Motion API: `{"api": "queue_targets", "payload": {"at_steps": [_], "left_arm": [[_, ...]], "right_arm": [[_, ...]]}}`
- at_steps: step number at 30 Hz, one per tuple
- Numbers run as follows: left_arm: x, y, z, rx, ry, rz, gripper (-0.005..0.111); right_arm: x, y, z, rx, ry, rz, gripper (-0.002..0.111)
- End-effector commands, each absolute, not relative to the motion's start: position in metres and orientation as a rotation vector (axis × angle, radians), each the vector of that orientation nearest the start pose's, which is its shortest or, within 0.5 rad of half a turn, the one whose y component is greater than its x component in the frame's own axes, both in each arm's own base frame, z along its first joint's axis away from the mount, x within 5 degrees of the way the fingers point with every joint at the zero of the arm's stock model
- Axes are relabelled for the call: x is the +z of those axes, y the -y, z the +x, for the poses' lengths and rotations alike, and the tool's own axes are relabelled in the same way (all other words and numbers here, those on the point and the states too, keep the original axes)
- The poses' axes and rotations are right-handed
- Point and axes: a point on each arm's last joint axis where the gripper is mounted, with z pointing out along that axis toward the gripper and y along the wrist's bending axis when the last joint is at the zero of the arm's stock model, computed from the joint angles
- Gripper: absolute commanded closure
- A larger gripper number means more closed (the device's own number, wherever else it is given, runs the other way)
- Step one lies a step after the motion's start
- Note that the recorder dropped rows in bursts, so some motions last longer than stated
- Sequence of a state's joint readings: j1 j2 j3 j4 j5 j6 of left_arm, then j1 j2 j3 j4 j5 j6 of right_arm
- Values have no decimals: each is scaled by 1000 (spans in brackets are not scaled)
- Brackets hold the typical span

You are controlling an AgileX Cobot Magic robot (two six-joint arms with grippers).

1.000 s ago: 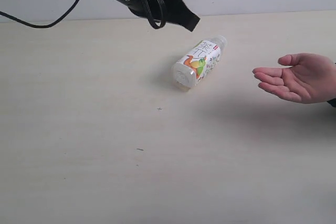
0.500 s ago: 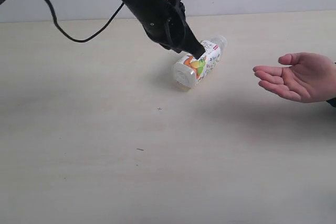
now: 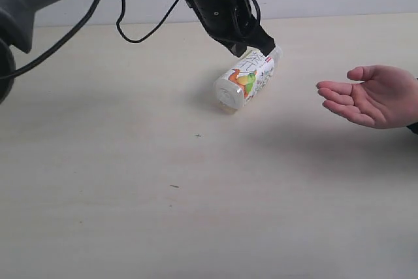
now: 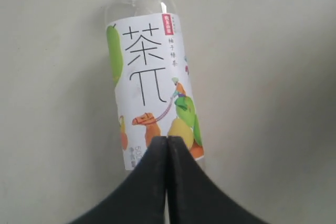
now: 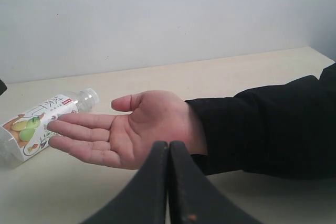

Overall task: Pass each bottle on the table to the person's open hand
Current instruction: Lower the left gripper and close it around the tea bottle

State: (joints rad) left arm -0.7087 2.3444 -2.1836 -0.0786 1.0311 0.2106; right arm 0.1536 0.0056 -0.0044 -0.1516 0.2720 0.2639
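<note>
Left wrist view: my left gripper [image 4: 167, 140] hangs pressed together over the bottle [image 4: 149, 77]; I should spread it, straddle its middle, then pinch.

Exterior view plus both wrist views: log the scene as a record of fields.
bottle: fruit label, lying on its side on table
hand: open, palm up, empty, right of bottle
left pincer: shut, empty, just above bottle
right pincer: shut, empty, pointed toward hand
</note>
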Motion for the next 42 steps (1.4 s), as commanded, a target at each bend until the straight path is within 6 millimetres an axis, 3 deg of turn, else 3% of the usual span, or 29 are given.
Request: {"api": "queue_targets", "payload": {"at_steps": [1, 4, 10, 30, 42], "left_arm": [[220, 340, 398, -277, -2415, 1108, 99], [217, 341, 399, -279, -2419, 1101, 77], [205, 345, 402, -287, -2420, 1076, 1], [149, 352, 409, -276, -2474, 1091, 3], [132, 354, 410, -282, -2492, 1089, 3]], "right_arm": [[190, -5, 55, 163, -1747, -8, 108], [190, -5, 55, 163, -1747, -8, 108], [190, -5, 55, 163, -1747, -8, 108], [190, -5, 55, 163, -1747, -8, 108], [190, -5, 55, 163, -1747, -8, 108]]}}
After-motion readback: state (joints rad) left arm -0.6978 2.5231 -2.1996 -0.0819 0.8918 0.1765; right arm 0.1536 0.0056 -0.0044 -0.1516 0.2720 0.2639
